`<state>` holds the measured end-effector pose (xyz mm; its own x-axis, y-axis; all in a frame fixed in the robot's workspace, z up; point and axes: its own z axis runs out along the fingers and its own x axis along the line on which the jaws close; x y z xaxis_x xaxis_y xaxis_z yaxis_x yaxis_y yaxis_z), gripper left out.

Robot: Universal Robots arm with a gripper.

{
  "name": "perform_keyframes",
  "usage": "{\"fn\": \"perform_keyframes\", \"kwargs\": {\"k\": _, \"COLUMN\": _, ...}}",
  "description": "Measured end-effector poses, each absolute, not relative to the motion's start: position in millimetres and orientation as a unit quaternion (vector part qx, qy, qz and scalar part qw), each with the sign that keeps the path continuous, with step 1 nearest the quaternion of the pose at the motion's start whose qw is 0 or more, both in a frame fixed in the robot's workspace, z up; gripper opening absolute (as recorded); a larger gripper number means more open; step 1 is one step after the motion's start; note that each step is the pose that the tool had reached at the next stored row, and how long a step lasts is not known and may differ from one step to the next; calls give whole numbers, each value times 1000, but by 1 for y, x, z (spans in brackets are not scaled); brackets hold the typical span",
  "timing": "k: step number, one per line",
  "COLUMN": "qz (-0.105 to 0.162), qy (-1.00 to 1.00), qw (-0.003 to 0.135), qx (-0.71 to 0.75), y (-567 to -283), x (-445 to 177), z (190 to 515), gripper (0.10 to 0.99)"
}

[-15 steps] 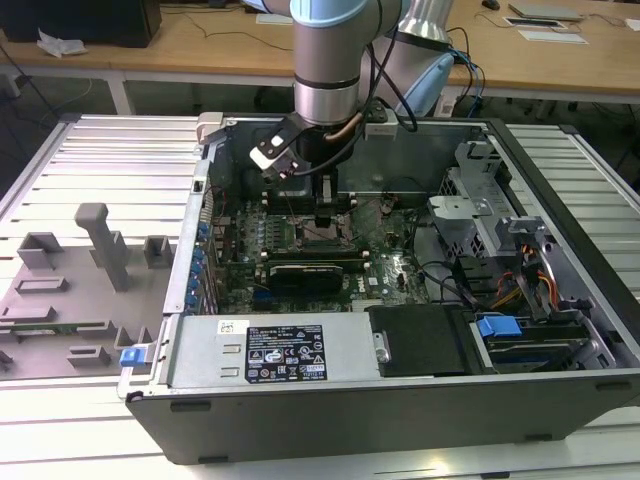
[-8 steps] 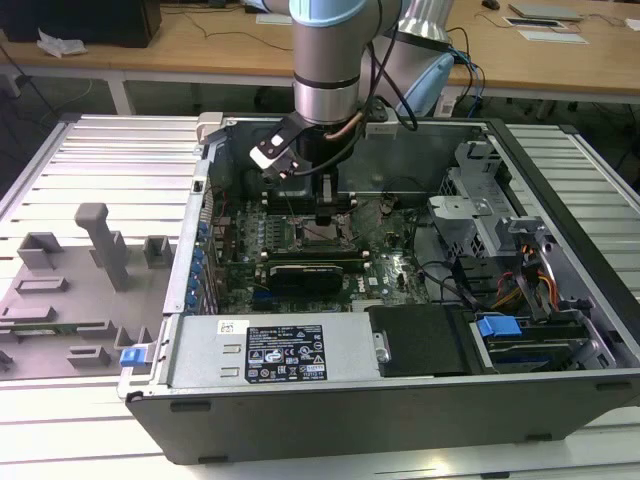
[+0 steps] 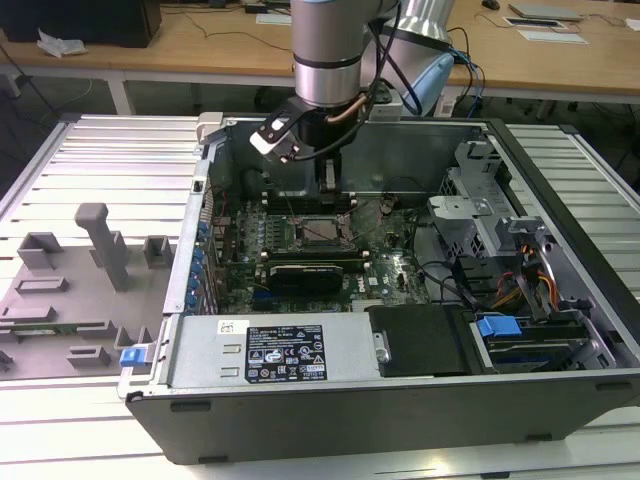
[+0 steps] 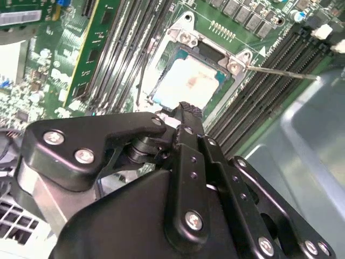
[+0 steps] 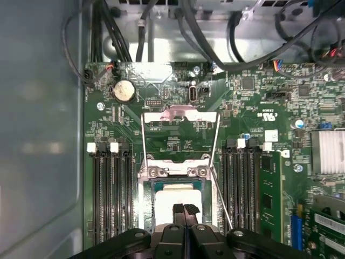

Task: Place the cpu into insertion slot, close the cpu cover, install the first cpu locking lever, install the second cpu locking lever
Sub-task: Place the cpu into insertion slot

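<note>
The cpu (image 5: pixel 171 195), a pale silvery square chip, lies flat in the black-rimmed insertion slot (image 5: pixel 146 200) of the green motherboard; it also shows in the second wrist view (image 4: pixel 190 86). The cpu cover (image 5: pixel 180 114), a thin metal frame with a square window, is swung open past its hinge, away from the chip. My gripper (image 5: pixel 185 208) hangs just above the chip's near edge, its black fingers pressed together with nothing between them. In the exterior view the gripper (image 3: pixel 326 195) reaches down inside the case over the insertion slot (image 3: pixel 322 230). A thin locking lever (image 4: pixel 280 72) juts out unlatched beside the socket.
Long memory slots (image 5: pixel 110 194) flank the socket on both sides. The case wall (image 4: pixel 307 135) rises close by the gripper. Cables (image 5: pixel 188 32) cross beyond the board. A drive cage (image 3: pixel 480 200) and power supply (image 3: pixel 285 350) fill the case's other parts.
</note>
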<state>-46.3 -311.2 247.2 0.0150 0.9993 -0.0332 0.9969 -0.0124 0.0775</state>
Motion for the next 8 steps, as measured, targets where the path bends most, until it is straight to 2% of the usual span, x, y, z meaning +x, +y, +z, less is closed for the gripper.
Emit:
{"fn": "perform_keyframes", "kwargs": {"k": 3, "qz": 16, "qy": 702, "qw": 39, "qx": 711, "y": -311, "x": -46, "z": 247, "gripper": 106}}
{"fn": "perform_keyframes", "kwargs": {"k": 7, "qz": 26, "qy": 701, "qw": 17, "qx": 712, "y": -313, "x": -46, "z": 247, "gripper": 106}}
{"fn": "perform_keyframes", "kwargs": {"k": 8, "qz": 26, "qy": 701, "qw": 17, "qx": 712, "y": -314, "x": -46, "z": 247, "gripper": 106}}
